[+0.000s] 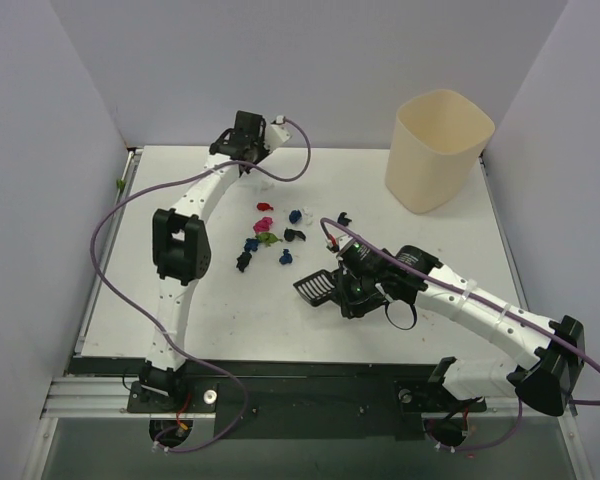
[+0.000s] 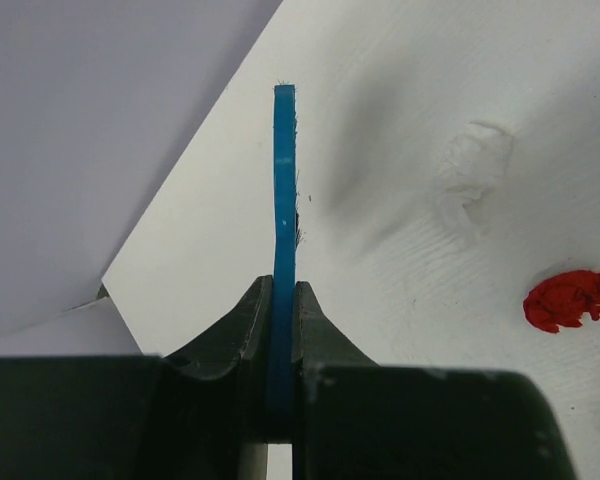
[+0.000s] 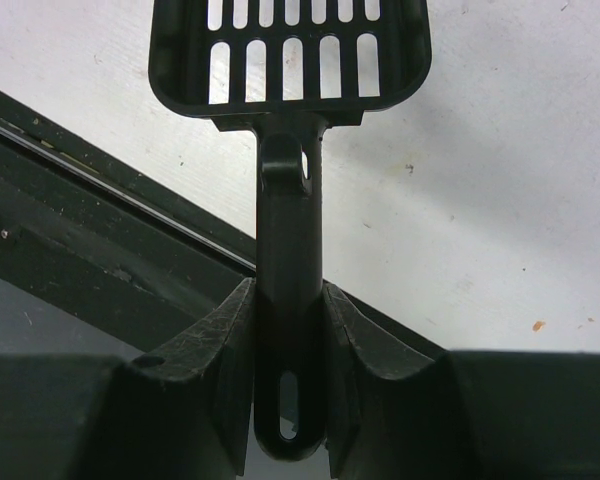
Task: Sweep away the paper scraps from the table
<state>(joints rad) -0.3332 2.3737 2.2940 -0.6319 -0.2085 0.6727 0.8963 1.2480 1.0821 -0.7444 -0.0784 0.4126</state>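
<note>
Paper scraps (image 1: 270, 235) lie clustered mid-frame on the table (image 1: 230, 320). Lower right of them, the right gripper (image 3: 290, 320) is closed snugly around the handle of the black scoop (image 1: 315, 288). At upper left, the left gripper (image 2: 283, 300) is pinched tight on the blue brush (image 2: 283, 180).

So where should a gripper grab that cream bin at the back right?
Probably take the cream bin by its near rim, coming from straight above and pinching the wall: it stands upright and open-topped, and its body looks too wide to span.
</note>
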